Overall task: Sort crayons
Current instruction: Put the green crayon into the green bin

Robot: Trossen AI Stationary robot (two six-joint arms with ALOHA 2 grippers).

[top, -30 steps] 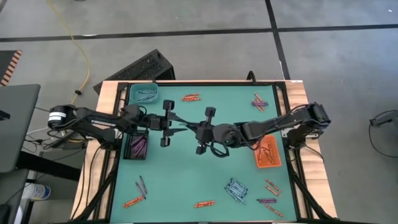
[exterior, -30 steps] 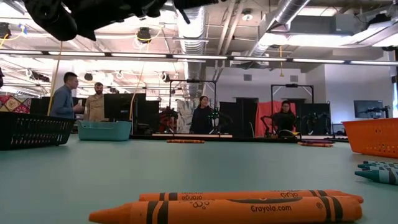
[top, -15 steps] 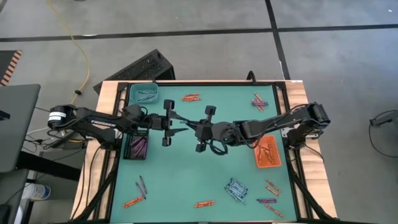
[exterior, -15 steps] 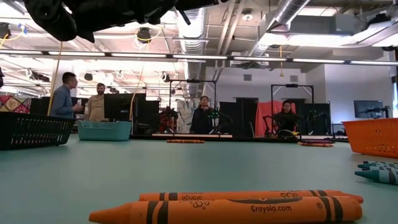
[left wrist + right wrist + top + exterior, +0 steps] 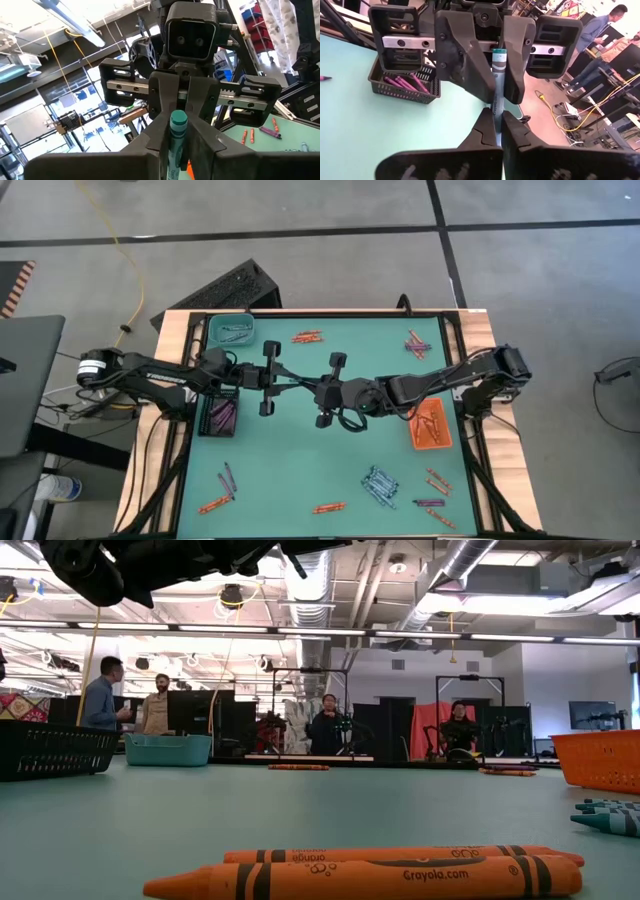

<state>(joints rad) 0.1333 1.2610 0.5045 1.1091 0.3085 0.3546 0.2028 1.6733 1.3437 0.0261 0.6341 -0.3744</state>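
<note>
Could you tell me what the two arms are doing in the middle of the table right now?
They are passing a crayon between them above the mat. The right hand is shut on one end of a blue-grey crayon, and the left hand has closed around the other end, so both grip it at once. Purple crayons lie in the black tray, orange ones in the orange tray, and loose crayons remain scattered on the mat.

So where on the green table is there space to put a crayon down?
Bare mat lies in the middle, between the orange crayons at the near edge and the two grippers, left gripper and right gripper, sharing a blue-grey crayon. It is crowded near the blue-grey pile and the orange tray.
</note>
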